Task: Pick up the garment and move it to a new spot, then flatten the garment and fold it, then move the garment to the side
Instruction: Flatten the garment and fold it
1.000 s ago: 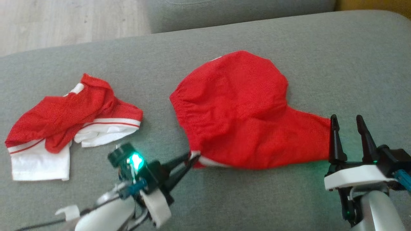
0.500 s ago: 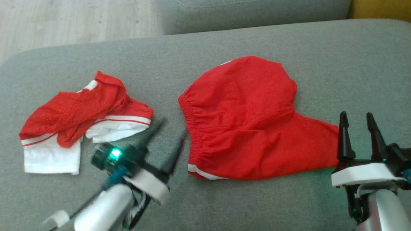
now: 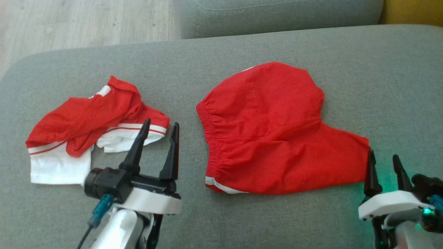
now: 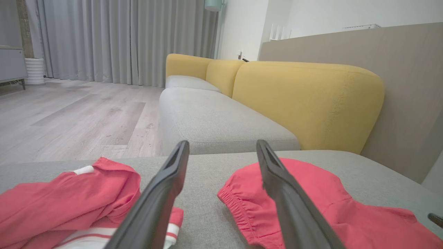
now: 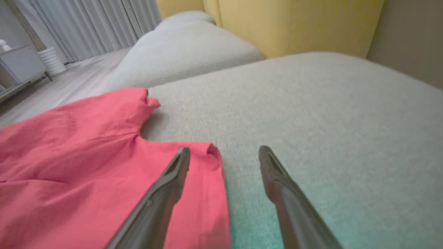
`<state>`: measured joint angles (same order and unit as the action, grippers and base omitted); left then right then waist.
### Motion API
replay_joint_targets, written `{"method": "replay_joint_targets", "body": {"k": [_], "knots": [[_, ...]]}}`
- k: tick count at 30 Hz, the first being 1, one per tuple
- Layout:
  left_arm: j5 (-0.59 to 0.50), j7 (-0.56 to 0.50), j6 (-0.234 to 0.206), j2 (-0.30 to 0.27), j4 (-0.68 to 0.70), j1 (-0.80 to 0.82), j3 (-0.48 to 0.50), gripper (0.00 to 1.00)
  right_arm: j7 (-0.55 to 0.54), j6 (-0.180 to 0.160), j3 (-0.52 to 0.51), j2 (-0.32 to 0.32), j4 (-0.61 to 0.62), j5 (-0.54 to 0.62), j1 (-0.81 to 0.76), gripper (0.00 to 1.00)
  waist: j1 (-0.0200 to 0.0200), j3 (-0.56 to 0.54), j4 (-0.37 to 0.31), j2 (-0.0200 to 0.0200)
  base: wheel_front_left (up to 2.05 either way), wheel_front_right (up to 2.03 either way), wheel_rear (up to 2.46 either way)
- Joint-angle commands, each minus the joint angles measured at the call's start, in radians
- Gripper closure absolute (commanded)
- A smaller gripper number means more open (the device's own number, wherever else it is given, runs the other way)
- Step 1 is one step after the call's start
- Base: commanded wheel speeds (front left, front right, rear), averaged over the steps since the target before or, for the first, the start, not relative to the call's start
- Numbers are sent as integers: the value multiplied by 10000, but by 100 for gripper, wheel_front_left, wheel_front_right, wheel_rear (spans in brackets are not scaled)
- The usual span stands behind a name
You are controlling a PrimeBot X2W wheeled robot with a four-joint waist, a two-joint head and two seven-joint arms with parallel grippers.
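Note:
The garment, a pair of red shorts [image 3: 273, 131] with a white stripe at one hem, lies spread on the grey cushion. My left gripper [image 3: 161, 123] stands open and empty just left of its elastic waistband, clear of the cloth. In the left wrist view the left gripper [image 4: 222, 143] has its fingers wide apart, with the shorts [image 4: 322, 186] to its right. By the leg end at the lower right my right gripper [image 3: 383, 155] is open. In the right wrist view the right gripper [image 5: 225, 149] has one finger over the edge of the shorts [image 5: 69, 148] and the other over bare cushion.
A second, crumpled red-and-white garment [image 3: 90, 131] lies left of my left gripper. The grey cushion [image 3: 311, 45] ends at a rounded far edge, with wooden floor [image 3: 69, 24] beyond. Another grey seat [image 4: 214, 117] and a yellow backrest [image 4: 304, 100] stand behind.
My left gripper let go of the shorts' lower left corner, opened wide and drew back to the left. The corner dropped flat. The head camera shifted, and my right gripper sits lower in view.

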<state>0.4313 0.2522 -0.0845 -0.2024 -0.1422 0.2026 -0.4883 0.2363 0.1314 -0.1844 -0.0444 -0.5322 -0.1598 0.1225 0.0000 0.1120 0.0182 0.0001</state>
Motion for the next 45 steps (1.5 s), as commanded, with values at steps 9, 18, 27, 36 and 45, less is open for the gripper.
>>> {"method": "replay_joint_targets", "body": {"k": [9, 18, 27, 36, 45], "knots": [[-646, 94, 781, 551, -144, 280, 969, 0, 83, -7, 493, -58, -1824, -546, 1765, 0, 0, 314, 45, -1, 0, 0, 0], [-1137, 94, 1229, 852, -365, 217, 1374, 0, 210, -7, 803, -58, -2914, -455, 2619, 100, 0, 493, 30, -1, 0, 0, 0], [-1333, 95, 1438, 1086, -531, 176, 1672, 0, 250, -7, 901, -58, -2080, -387, 2650, 100, 0, 334, -101, -1, 0, 0, 0], [-1477, 95, 1603, 1325, -622, -10, 1994, 0, 253, -7, 902, -58, -29, -112, 1912, 100, 0, -63, -165, -1, 0, 0, 0], [-1541, 95, 1743, 1457, -564, -27, 2032, 0, -530, -7, 882, -58, 1591, 379, 1849, 100, 0, 112, 281, -1, 0, 0, 0]]}}
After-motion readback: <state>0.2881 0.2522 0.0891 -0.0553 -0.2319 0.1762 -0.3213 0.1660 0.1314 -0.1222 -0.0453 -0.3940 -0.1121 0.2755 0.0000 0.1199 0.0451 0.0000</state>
